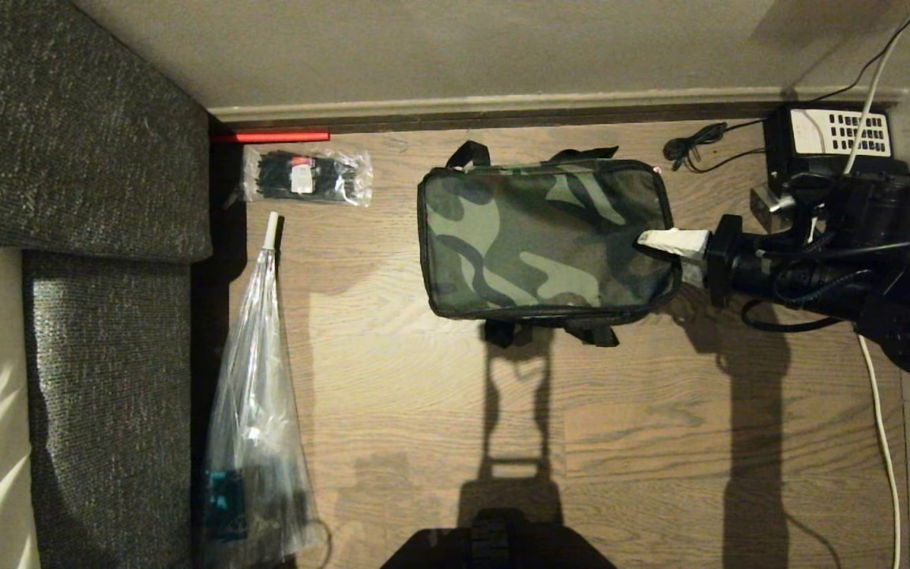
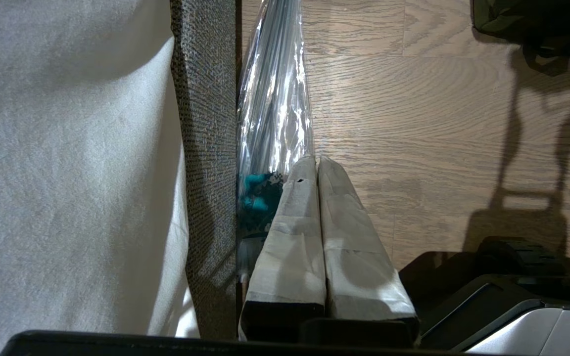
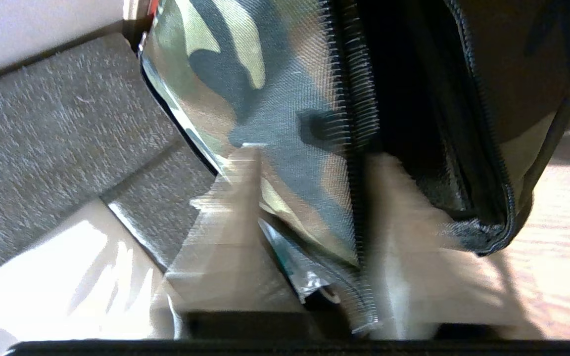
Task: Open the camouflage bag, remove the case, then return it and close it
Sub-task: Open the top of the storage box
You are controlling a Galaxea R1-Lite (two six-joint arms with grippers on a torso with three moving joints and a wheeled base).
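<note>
My right claw (image 1: 655, 243) was clenched on the lid edge of the camouflage bag (image 1: 542, 237), at its three o'clock end on the floor (image 1: 423, 395). The thin fabric could slip out.

Head view set high, faced straight down at the floor (image 1: 439, 411), left wrist view low beside the sofa (image 2: 206, 148), right wrist view pressed close against the bag (image 3: 275, 99), bag (image 1: 542, 237) shared.
</note>
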